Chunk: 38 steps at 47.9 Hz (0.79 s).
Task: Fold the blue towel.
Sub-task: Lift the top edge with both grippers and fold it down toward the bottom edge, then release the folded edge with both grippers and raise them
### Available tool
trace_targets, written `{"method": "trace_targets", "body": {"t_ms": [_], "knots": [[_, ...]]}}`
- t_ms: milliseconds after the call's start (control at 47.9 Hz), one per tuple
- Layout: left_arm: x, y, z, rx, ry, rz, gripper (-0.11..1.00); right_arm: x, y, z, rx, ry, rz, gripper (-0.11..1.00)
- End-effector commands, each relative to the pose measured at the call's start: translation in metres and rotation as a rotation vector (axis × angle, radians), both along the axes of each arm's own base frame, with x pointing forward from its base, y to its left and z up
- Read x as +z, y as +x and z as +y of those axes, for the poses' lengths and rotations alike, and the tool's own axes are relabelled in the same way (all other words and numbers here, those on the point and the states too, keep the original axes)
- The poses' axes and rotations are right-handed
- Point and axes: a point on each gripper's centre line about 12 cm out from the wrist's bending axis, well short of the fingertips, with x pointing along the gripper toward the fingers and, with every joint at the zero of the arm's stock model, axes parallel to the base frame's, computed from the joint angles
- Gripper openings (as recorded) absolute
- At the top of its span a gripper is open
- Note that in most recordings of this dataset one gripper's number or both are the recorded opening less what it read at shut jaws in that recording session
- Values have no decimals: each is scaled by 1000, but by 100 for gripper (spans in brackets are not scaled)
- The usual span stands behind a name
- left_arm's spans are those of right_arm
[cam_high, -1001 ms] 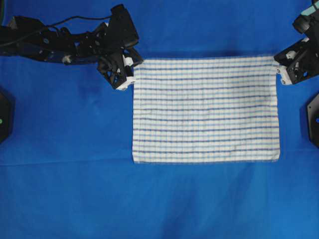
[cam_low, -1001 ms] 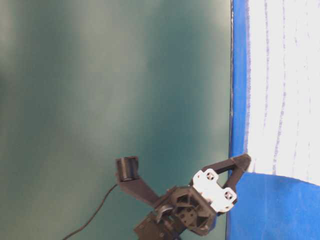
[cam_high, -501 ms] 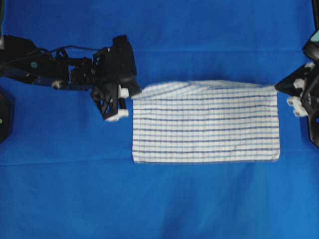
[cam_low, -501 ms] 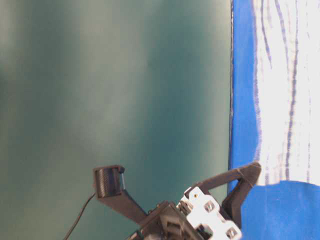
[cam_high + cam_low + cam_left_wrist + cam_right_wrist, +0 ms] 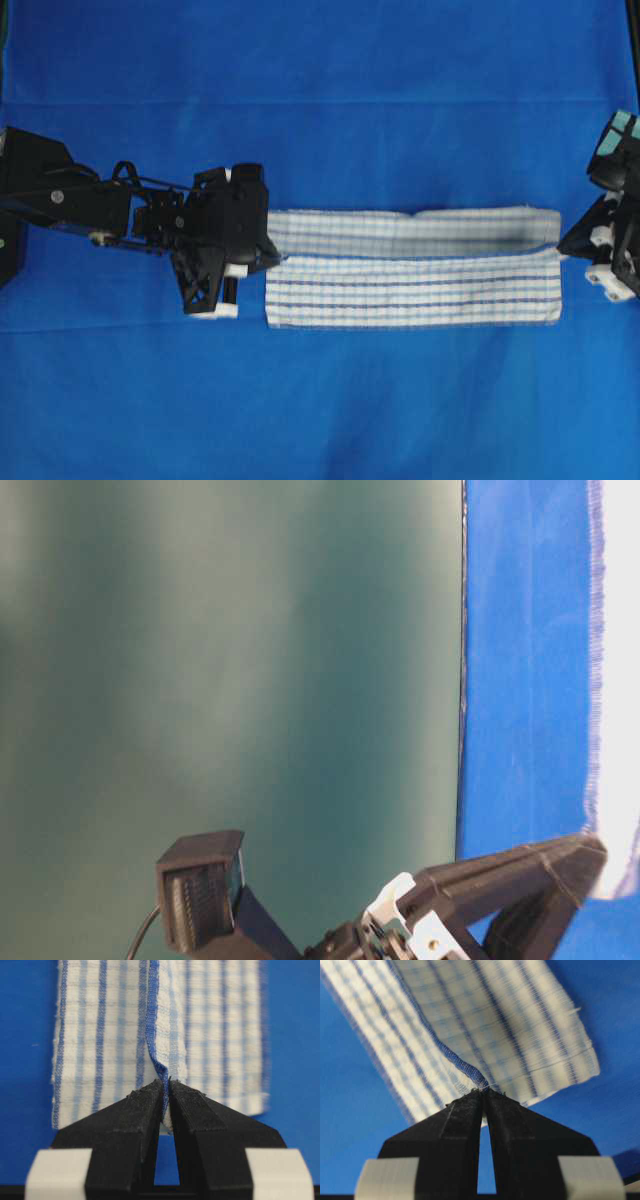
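Woven checked blue towel (image 5: 410, 268) half-folded; left hand (image 5: 166, 1091), right hand (image 5: 482, 1094) pinching hem.

The blue towel (image 5: 410, 290) is white, woven with thin dark and light blue stripes crossing in a check; its hem is dark blue. The table cloth (image 5: 320, 100) under it is plain solid blue. Both grippers, left (image 5: 166, 1091) and right (image 5: 482, 1094), have black fingers on white mounts
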Motion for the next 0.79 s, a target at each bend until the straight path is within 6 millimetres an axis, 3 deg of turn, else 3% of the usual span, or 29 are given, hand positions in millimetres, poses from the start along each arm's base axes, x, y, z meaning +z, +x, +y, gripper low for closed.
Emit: {"method": "trace_targets", "body": {"t_ms": [0,355,772], "knots": [[9,3,-8,-20,-3,-30,4,3,6,7,19,17,-9,6],[-1,3,-24,-62,-4,-17,4,-15,15,31,78,53,54,6],[-14,7,-22,-51,-7,-35,4,-23,20,34,65,58,85,7]]}}
